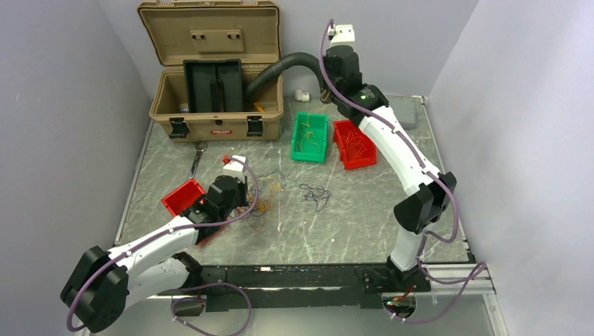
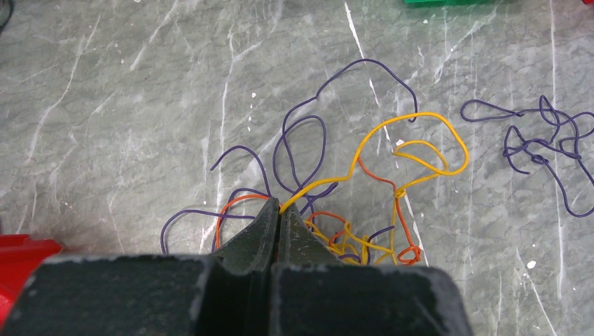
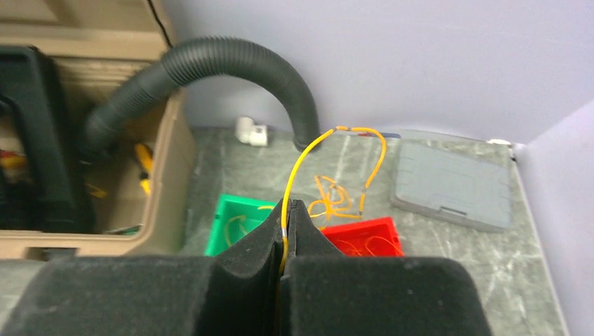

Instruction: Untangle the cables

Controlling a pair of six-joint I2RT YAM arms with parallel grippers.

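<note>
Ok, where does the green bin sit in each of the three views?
Top external: the green bin is at upper centre, right of the tan toolbox.
Left wrist: only a green sliver at the top edge, likely its wall.
Right wrist: lower left of centre, partly hidden.
Shared landmark: the grey marbled table.

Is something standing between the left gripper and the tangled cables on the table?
Nothing visible does. The left gripper is already shut on a yellow strand of the cables, right at the edge of the tangle.
</note>
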